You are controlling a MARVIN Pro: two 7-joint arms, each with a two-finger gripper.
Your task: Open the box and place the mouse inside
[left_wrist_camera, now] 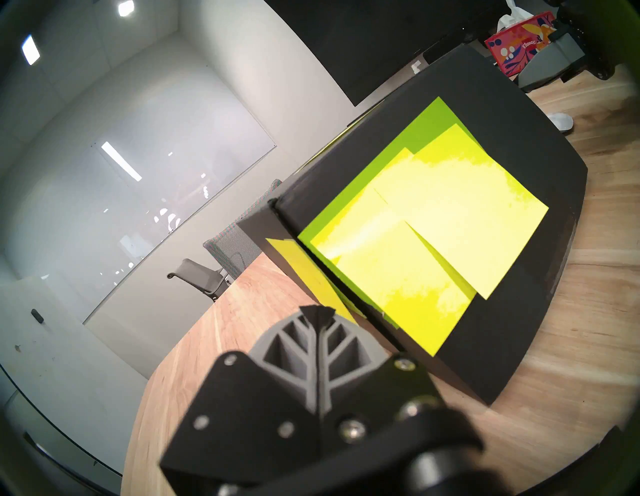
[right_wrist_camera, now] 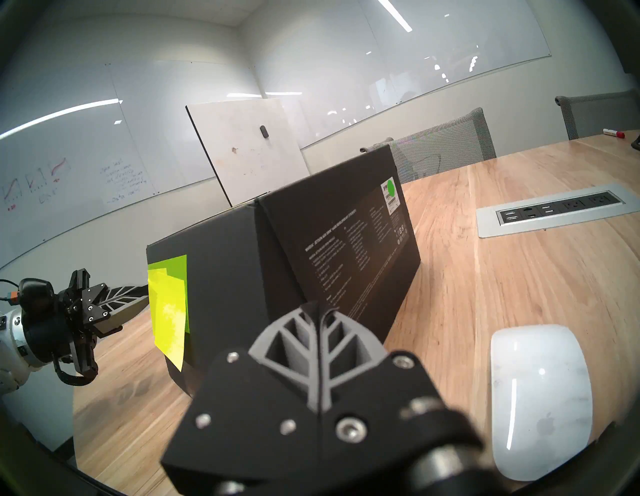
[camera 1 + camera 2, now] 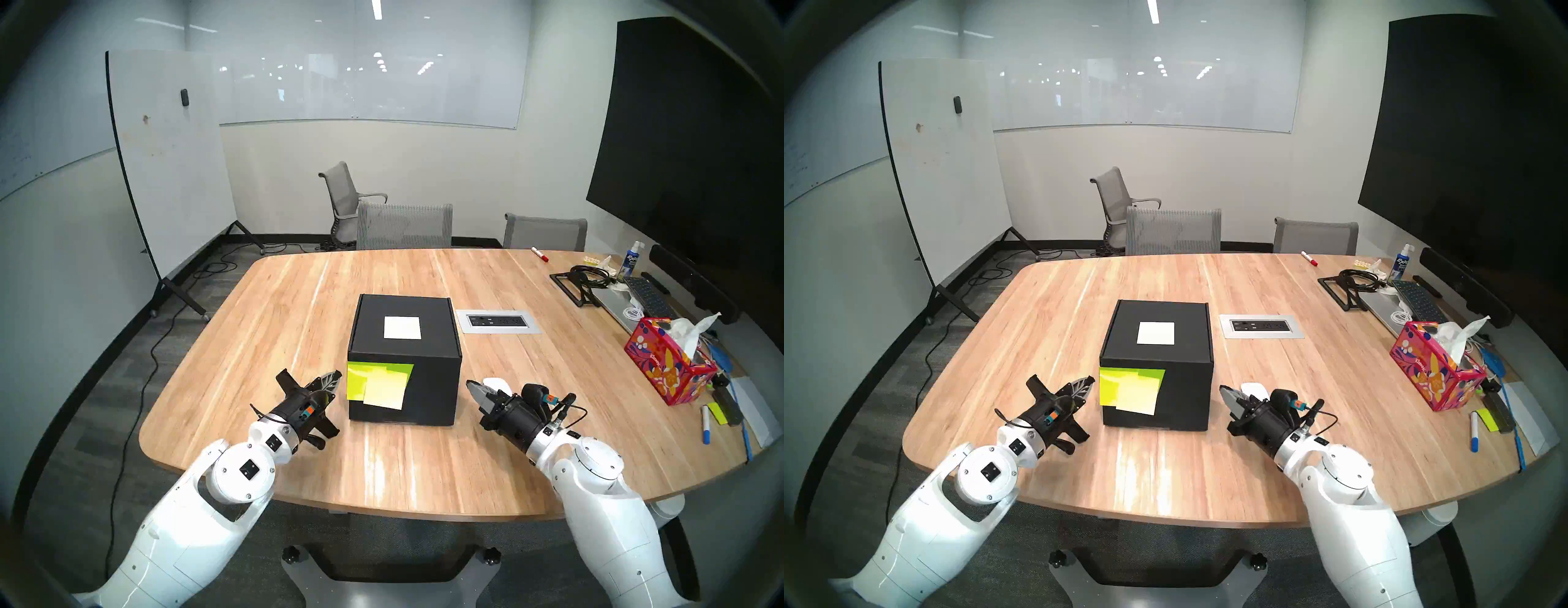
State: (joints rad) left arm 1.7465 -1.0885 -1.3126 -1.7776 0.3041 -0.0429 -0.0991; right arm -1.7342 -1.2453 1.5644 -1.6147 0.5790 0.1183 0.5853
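Observation:
The black box (image 3: 432, 339) (image 3: 1183, 344) stands closed in the middle of the wooden table, a white label (image 3: 402, 327) on its lid and yellow-green sticky notes (image 3: 377, 384) (image 1: 415, 242) on its front face. My left gripper (image 3: 335, 377) (image 1: 317, 313) is shut and empty, its tip just left of the sticky notes. On the box's right, my right gripper (image 3: 470, 385) (image 2: 317, 306) is shut and empty, pointing at the box's near right corner (image 2: 256, 263). The white mouse (image 2: 540, 398) (image 3: 496, 384) lies flat on the table beside that gripper, partly hidden behind it in the head views.
A silver power outlet plate (image 3: 498, 321) is set in the table right of the box. A red floral tissue box (image 3: 668, 365), markers, a keyboard and cables crowd the right edge. Grey chairs (image 3: 403, 225) stand at the far side.

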